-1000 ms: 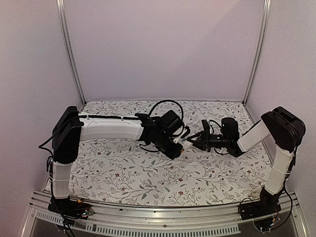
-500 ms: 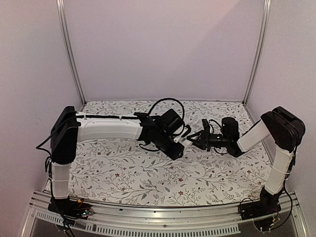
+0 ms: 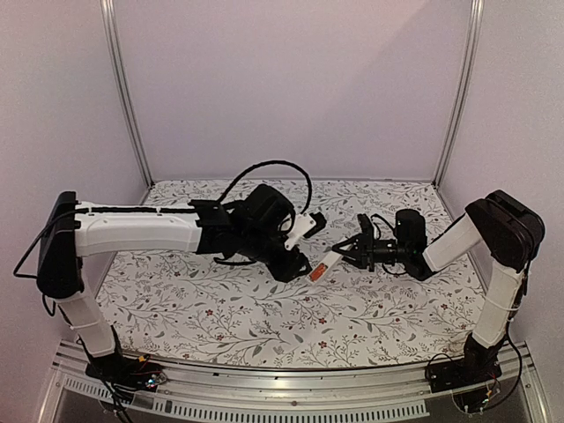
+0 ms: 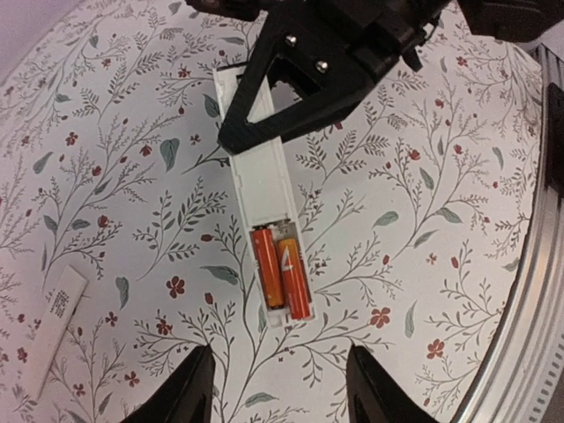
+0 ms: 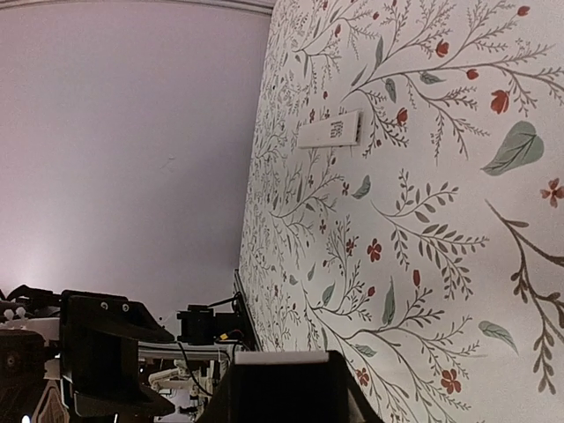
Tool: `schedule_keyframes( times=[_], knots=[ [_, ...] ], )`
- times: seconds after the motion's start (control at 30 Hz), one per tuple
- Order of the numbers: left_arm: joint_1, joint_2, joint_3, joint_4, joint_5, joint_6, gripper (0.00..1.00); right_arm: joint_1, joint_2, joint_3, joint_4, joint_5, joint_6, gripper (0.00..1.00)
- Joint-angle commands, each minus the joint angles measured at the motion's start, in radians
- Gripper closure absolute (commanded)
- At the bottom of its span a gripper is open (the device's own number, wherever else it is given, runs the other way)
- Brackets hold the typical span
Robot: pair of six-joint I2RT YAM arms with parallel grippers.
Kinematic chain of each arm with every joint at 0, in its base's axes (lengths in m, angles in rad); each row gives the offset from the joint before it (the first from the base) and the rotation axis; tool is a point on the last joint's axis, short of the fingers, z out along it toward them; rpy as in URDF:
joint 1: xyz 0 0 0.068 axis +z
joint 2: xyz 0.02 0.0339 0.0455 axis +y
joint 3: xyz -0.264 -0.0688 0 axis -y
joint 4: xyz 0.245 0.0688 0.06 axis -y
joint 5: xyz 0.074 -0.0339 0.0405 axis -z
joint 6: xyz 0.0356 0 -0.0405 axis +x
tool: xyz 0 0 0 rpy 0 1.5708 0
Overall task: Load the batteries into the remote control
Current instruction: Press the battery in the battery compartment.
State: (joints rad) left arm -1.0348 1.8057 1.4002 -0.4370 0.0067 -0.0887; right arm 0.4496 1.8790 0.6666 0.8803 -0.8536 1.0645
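Count: two arms, one remote control [image 4: 257, 189], two batteries [image 4: 282, 275], one flat white strip [image 4: 55, 330].

Left pincer [image 4: 278, 374]: fingers spread, holding nothing, above remote's battery end. Strip lies on worktop [image 4: 423, 203]. Both batteries sit side by side in remote's bay. Right pincer [image 3: 345, 256] clamps remote's other end.

Since half-second ago: left arm drawn back leftward, off remote. Right arm unmoved.

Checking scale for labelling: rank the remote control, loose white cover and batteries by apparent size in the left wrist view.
1. remote control, though partly covered.
2. loose white cover.
3. batteries, the two alike, so unranked.
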Motion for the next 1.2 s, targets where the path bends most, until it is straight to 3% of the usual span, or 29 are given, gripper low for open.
schedule_keyframes(
  times=[0.0, 0.17, 0.33, 0.67, 1.17],
  knots=[
    [0.01, -0.156, -0.193, 0.175, 0.154, 0.268, 0.49, 0.014, 0.009, 0.019, 0.032, -0.068, 0.026, 1.0],
    [-0.003, -0.206, -0.268, 0.136, 0.223, 0.477, 0.52, 0.05, 0.009, 0.035, -0.002, -0.118, 0.017, 1.0],
    [-0.045, -0.189, -0.269, 0.084, 0.173, 0.616, 0.6, 0.081, 0.021, 0.057, -0.028, -0.151, -0.001, 1.0],
    [-0.11, -0.202, -0.293, 0.087, 0.21, 0.724, 0.71, 0.148, 0.044, 0.094, -0.03, -0.192, 0.001, 1.0],
    [-0.123, -0.16, -0.286, 0.073, 0.183, 0.751, 0.74, 0.166, 0.042, 0.097, -0.026, -0.208, -0.003, 1.0]
  ],
)
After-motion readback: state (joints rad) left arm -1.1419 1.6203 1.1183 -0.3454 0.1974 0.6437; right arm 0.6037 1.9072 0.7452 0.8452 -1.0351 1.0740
